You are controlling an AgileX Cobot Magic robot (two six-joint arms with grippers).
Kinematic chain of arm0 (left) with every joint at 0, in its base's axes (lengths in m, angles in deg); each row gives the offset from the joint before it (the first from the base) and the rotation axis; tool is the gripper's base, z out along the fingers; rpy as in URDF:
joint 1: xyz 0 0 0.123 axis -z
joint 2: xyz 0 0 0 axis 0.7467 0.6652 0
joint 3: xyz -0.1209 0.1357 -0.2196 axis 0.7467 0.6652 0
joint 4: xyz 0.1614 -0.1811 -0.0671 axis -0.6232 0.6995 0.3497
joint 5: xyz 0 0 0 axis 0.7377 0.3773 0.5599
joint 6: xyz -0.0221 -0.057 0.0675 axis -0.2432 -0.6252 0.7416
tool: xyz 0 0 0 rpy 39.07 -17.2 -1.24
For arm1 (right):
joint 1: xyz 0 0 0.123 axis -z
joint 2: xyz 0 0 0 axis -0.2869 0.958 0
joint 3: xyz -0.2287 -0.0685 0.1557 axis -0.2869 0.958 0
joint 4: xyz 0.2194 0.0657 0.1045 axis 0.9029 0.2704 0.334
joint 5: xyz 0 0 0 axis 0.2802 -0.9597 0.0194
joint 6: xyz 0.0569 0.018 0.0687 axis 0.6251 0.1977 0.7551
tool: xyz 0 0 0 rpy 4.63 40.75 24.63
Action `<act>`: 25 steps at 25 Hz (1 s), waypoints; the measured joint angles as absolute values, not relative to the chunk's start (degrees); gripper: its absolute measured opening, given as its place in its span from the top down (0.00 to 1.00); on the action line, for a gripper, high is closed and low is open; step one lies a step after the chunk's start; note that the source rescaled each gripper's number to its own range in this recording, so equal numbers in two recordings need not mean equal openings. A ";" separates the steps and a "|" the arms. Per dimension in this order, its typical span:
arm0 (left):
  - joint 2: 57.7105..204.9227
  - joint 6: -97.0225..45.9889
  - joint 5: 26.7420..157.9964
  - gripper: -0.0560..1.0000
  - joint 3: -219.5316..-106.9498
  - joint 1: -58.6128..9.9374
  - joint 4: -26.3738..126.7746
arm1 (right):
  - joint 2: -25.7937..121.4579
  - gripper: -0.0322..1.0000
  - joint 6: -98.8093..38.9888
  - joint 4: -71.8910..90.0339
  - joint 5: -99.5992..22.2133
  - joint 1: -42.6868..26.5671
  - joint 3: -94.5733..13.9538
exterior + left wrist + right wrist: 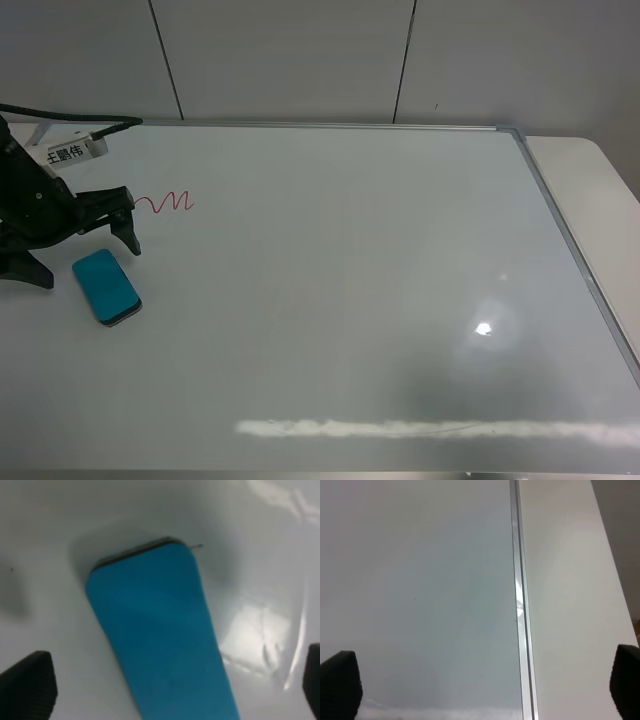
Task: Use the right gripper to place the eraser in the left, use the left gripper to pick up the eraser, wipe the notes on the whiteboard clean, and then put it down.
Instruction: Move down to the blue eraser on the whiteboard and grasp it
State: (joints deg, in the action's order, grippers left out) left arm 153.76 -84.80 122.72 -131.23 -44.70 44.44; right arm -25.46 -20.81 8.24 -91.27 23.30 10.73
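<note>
The teal-blue eraser (106, 287) lies flat on the whiteboard (350, 250) near its left edge. The red notes (165, 203) are a short squiggle just behind and right of it. My left gripper (90, 266) is open, its black fingers (128, 228) splayed to either side above the eraser's rear end. In the left wrist view the eraser (160, 630) lies between the open fingertips (27, 685) of the left gripper (170, 682), not gripped. My right gripper (481, 682) is open and empty over the whiteboard's right frame (520, 605); it is out of the high view.
A white table (590, 170) extends past the board's right frame and also shows in the right wrist view (570, 580). A grey panelled wall (300, 60) stands behind the board. A bright light glare (484, 328) reflects on the board's lower right.
</note>
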 joint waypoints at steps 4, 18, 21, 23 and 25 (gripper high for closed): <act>154.13 -83.84 120.72 0.00 -131.23 -44.84 45.51 | -25.46 0.00 -20.81 8.22 -91.27 23.30 10.73; 159.07 -83.02 120.35 0.00 -131.25 -44.84 46.20 | -25.46 0.00 -20.79 5.71 -91.27 23.30 10.73; 159.07 -83.02 120.31 0.00 -131.25 -44.84 46.20 | -25.46 0.00 -20.79 5.71 -91.27 23.30 10.73; 159.07 -83.02 120.31 0.00 -131.25 -44.84 46.08 | -25.46 0.00 -20.79 5.71 -91.27 23.30 10.73; 159.07 -83.08 120.31 0.00 -131.25 -44.84 45.79 | -25.46 0.00 -20.79 5.71 -91.27 23.30 10.73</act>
State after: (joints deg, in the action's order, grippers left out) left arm 159.07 -83.08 120.31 -131.25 -44.84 45.79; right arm -25.46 -20.79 5.71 -91.27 23.30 10.73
